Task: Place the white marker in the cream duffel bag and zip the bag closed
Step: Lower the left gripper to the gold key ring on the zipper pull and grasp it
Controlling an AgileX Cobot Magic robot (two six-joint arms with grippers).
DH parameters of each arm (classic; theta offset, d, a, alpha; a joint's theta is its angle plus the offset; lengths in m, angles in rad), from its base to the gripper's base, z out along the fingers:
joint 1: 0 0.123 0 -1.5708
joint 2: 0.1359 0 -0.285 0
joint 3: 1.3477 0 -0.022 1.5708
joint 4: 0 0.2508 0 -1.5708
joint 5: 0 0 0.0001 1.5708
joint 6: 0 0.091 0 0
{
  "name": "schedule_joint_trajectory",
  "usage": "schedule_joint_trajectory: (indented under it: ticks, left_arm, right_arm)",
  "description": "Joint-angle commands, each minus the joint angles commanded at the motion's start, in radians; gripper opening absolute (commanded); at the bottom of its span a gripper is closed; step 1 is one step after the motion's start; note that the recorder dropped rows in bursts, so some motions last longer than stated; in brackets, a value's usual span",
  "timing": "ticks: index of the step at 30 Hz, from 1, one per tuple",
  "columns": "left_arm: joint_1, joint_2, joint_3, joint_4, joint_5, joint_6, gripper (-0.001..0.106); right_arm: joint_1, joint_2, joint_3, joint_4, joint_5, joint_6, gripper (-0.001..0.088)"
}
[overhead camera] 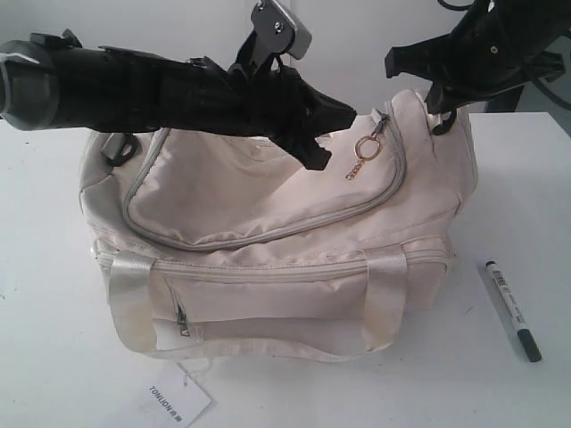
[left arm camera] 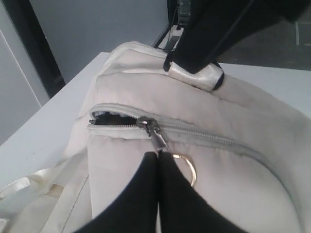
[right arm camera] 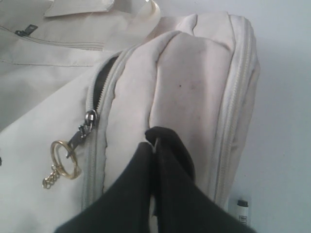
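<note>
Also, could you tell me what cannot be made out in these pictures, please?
Inside of the cream duffel bag: both wrist views show only a dark slit where the zipper is open.
The marker: right wrist view, cut off by the picture's edge.
The tag: exterior view, print beside TONLION too small to read.

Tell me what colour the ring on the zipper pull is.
The ring is gold, clearest in the right wrist view.

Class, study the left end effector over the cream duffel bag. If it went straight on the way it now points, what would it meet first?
Probably the zipper pull, just ahead of the shut left end effector, then the cream duffel bag; depth is unclear.
</note>
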Motion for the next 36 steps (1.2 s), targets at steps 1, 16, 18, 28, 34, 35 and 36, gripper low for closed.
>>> schedule_joint_trajectory:
  ticks: [1,16,18,28,34,35,36]
  left_arm:
    - [0.000,0.004,-0.002,0.002,0.000,-0.004,0.002]
    - [0.000,0.036,-0.002,0.027,0.063,0.008,0.058]
    - [0.000,0.047,-0.002,0.032,0.083,0.027,0.063]
    - [0.000,0.093,-0.010,0.030,0.034,0.068,0.069]
    - [0.000,0.117,-0.049,-0.023,0.077,0.068,0.069]
    - [-0.006,0.124,-0.056,-0.023,0.078,0.068,0.069]
    - [-0.009,0.126,-0.057,-0.023,0.067,0.068,0.069]
  right_arm:
    - [0.000,0.000,0.000,0.000,0.000,0.000,0.0000]
    - [0.000,0.000,0.000,0.000,0.000,0.000,0.0000]
    - [0.000,0.000,0.000,0.000,0.000,0.000,0.0000]
    - [0.000,0.000,0.000,0.000,0.000,0.000,0.0000]
    - [0.000,0.000,0.000,0.002,0.000,0.000,0.0000]
    - [0.000,0.000,0.000,0.002,0.000,0.000,0.0000]
    - [0.000,0.000,0.000,0.002,0.000,0.000,0.0000]
